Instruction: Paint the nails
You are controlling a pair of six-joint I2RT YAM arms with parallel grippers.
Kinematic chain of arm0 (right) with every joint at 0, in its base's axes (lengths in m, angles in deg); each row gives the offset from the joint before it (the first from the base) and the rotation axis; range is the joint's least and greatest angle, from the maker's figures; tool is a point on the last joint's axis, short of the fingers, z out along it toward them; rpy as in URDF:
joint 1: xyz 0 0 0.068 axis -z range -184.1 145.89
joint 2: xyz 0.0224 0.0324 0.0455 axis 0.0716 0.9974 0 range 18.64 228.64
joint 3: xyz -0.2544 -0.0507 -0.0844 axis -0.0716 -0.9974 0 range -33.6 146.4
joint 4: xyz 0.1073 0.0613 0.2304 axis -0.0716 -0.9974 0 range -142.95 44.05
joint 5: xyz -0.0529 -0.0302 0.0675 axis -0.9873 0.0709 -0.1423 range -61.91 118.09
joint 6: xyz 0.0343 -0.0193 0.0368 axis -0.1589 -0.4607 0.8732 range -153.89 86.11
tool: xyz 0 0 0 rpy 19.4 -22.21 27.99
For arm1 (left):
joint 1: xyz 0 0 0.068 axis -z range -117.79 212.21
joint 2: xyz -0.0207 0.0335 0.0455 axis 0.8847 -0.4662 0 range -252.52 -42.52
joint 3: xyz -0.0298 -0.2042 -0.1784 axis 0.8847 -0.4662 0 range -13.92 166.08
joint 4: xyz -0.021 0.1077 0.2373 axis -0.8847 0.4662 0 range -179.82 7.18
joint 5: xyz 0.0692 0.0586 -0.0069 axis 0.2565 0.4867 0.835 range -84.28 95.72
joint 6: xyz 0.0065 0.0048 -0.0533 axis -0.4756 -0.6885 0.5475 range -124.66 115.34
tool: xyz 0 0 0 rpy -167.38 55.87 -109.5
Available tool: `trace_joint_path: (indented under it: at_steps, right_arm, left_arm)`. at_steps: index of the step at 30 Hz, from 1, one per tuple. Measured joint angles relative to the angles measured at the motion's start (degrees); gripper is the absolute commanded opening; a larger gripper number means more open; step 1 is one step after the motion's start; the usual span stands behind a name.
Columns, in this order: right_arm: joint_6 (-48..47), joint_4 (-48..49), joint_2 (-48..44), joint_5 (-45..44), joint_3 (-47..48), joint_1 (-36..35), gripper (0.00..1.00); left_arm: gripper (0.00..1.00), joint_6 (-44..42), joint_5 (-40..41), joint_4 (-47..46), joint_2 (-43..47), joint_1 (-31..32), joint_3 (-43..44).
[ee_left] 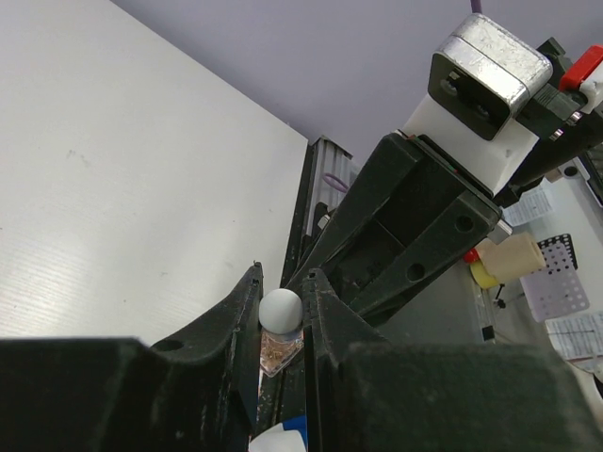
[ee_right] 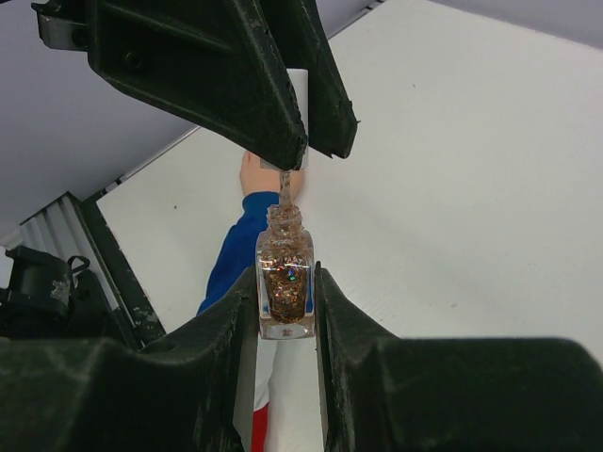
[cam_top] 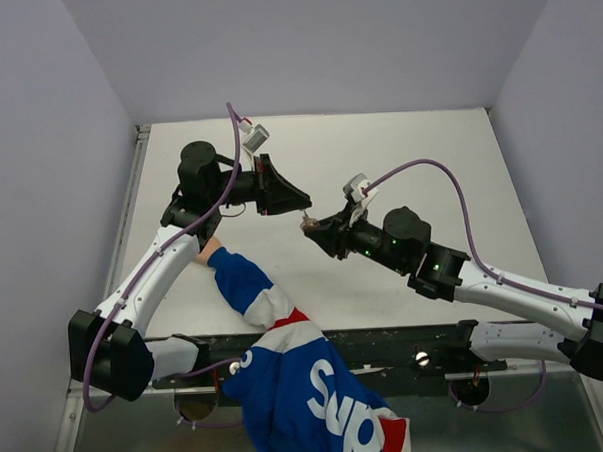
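My right gripper (ee_right: 285, 279) is shut on a small clear polish bottle (ee_right: 285, 292) full of coppery glitter and holds it upright above the table. My left gripper (ee_left: 282, 284) is shut on the bottle's pale round cap (ee_left: 280, 308). The cap's brush stem (ee_right: 284, 191) reaches down into the bottle's neck. In the top view the two grippers meet tip to tip, left (cam_top: 300, 201) and right (cam_top: 313, 229). A bare hand (cam_top: 209, 252) with a blue, white and red sleeve (cam_top: 270, 307) lies on the table under my left arm. Its nails are hidden.
The white table (cam_top: 418, 151) is walled in lavender at the back and sides. A black rail (cam_top: 386, 337) with both arm bases runs along the near edge. The sleeved forearm crosses that rail from the bottom of the view toward the left arm.
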Motion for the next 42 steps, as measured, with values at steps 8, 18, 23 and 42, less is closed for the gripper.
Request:
trace_joint_path:
  at_steps: [8, 18, 23, 42]
  right_arm:
    - [0.11, -0.68, -0.76, -1.4, -0.24, 0.0, 0.01]
    - [0.42, -0.63, -2.43, -2.6, -1.51, -0.02, 0.01]
    - [0.55, 0.0, -2.78, -2.91, -1.7, -0.02, 0.01]
    - [0.61, 0.7, -3.56, -3.52, -1.7, -0.02, 0.01]
  left_arm:
    - [0.0, -0.04, 1.05, -0.55, -0.2, 1.11, 0.0]
    - [0.0, -0.57, 2.08, -0.83, -0.68, 2.1, 0.0]
    - [0.0, -1.6, 2.73, 0.02, -0.48, 2.4, -0.02]
    - [0.0, -0.02, 3.28, -2.82, 0.02, 3.65, -1.6]
